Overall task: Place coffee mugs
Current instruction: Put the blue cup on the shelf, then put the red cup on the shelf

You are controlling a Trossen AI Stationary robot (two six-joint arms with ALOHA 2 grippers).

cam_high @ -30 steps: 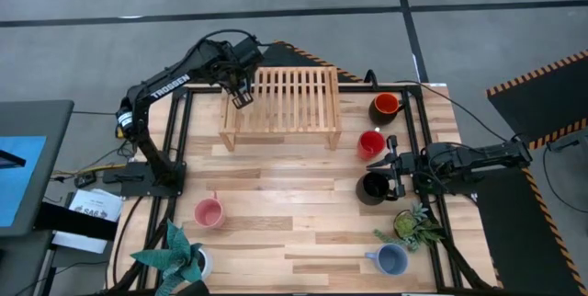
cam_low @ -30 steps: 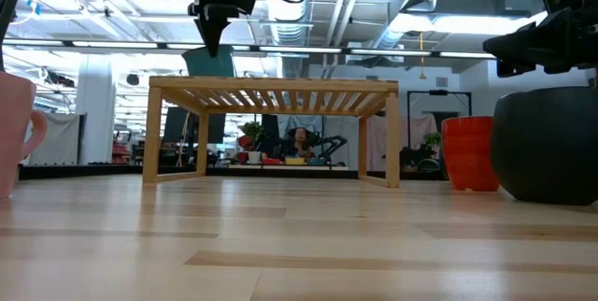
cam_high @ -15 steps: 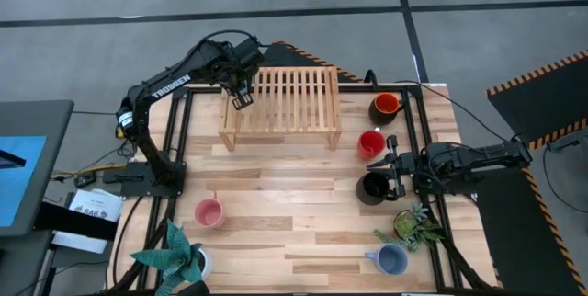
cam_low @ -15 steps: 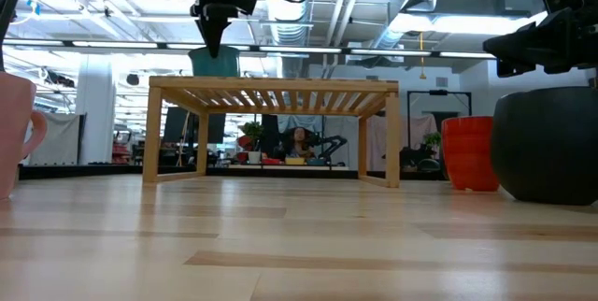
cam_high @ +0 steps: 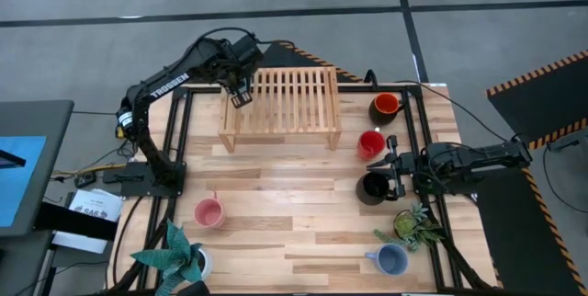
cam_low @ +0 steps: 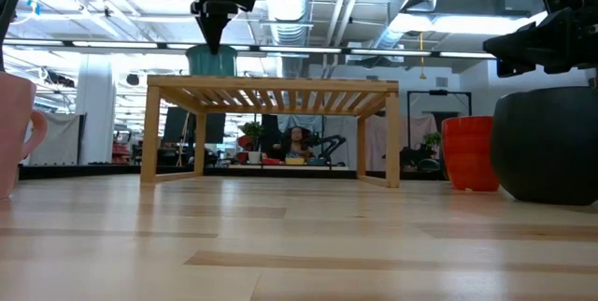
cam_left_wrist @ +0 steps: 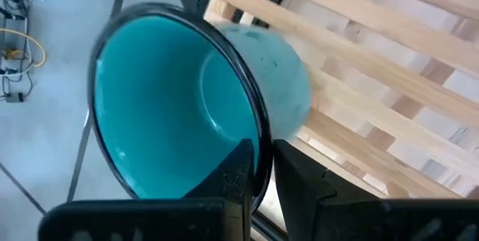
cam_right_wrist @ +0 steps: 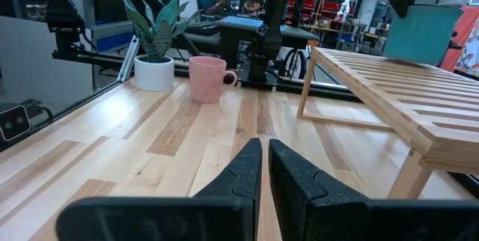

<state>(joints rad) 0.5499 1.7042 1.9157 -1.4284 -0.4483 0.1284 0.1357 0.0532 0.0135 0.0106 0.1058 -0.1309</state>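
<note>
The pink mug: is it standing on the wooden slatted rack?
No, the pink mug stands on the table, apart from the wooden slatted rack.

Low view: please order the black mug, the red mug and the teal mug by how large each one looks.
1. black mug, nearest the camera, so its true size is unsure.
2. red mug.
3. teal mug, farther back, on the wooden rack.

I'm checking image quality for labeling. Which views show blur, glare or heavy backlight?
Low view: bright ceiling lights backlight the left gripper into a silhouette; the near black mug is soft. Left wrist view: the teal mug is close and slightly blurred. High view: even light, no glare.
</note>
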